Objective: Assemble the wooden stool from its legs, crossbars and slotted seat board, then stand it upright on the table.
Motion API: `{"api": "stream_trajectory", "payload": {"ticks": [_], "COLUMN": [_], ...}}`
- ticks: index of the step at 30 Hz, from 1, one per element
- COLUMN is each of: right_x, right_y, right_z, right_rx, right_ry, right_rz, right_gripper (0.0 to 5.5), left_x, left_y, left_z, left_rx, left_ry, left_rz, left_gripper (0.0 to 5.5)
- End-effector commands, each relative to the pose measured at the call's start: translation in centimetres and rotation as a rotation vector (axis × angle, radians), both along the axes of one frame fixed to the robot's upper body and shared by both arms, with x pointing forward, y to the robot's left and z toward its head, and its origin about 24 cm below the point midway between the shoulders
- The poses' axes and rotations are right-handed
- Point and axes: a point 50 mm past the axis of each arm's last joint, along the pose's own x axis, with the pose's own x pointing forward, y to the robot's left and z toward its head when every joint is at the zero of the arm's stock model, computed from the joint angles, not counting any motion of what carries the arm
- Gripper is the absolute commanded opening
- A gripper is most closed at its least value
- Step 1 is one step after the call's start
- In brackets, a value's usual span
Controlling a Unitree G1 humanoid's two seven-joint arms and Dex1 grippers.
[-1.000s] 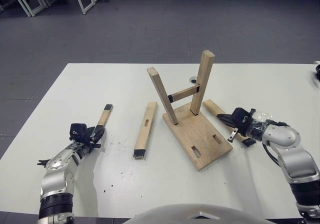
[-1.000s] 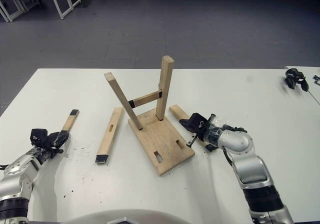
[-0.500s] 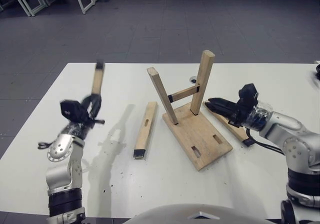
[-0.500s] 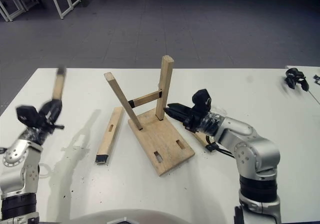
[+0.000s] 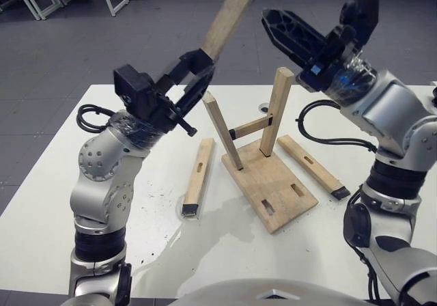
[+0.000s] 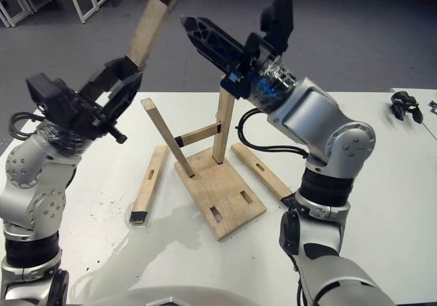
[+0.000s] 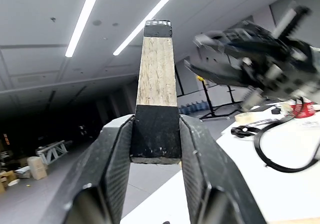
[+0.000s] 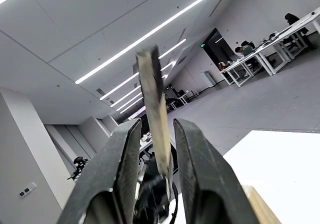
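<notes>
The left pincer clamps a pale, black-tipped wooden bar rising from its fingers, while the right pincer gapes empty near the bar's top.

Matt bare-wood bar, carbon-weave fingers

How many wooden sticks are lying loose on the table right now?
2. One black-tipped wooden stick lies left of the wooden seat board, a second black-tipped stick right of it; the left gripper holds a third stick aloft.
</notes>
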Motion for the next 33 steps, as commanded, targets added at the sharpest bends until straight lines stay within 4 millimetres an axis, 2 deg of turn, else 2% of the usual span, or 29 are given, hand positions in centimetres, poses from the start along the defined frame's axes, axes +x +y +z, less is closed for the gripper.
{"api": "stream_trajectory", "payload": {"ticks": [1,7,11,15,16,20,23,24,27,29,31,33], "right_x": [0.5,1.1,1.3,1.5,1.5,1.6,1.6,1.8,3.1,3.8,4.6,4.9], "right_y": [0.4,0.8,1.0,1.0,1.0,0.6,0.1,-0.4,-3.4,-5.5,-8.1,-9.8], "right_z": [1.0,1.4,1.1,1.2,1.4,2.4,3.3,3.6,4.6,4.4,3.5,1.6], "right_rx": [0.027,0.017,-0.048,-0.067,-0.045,0.069,0.134,0.135,0.083,-0.013,-0.159,-0.356], "right_ry": [0.007,0.003,-0.02,-0.032,-0.026,0.024,0.048,0.037,-0.04,-0.104,-0.164,-0.217], "right_rz": [0.019,0.017,-0.017,-0.043,-0.038,-0.015,-0.012,-0.041,-0.255,-0.43,-0.638,-0.755], "right_gripper": [1.17,1.17,0.64,0.49,0.45,0.42,0.42,0.42,0.42,0.42,0.42,0.42], "left_x": [-0.3,-0.7,-0.6,-0.5,-0.4,0.1,0.6,0.8,1.2,1.1,0.8,0.5], "left_y": [-0.9,-1.4,-1.3,-1.5,-1.6,-1.6,-0.7,-0.1,1.8,1.9,1.4,0.8], "left_z": [-0.4,-0.7,-0.6,-0.2,-0.1,-0.5,-1.5,-2.0,-4.2,-5.1,-5.9,-6.4], "left_rx": [0.032,0.057,0.073,0.141,0.171,0.235,0.243,0.256,0.268,0.273,0.275,0.276], "left_ry": [0.013,0.018,0.003,-0.059,-0.081,-0.139,-0.117,-0.095,-0.008,0.016,0.029,0.035], "left_rz": [-0.034,-0.06,-0.041,-0.009,0.005,0.078,0.154,0.182,0.285,0.307,0.309,0.308], "left_gripper": [1.3,1.3,1.3,1.3,1.66,2.3,2.8,2.99,3.03,3.03,3.03,3.03]}}
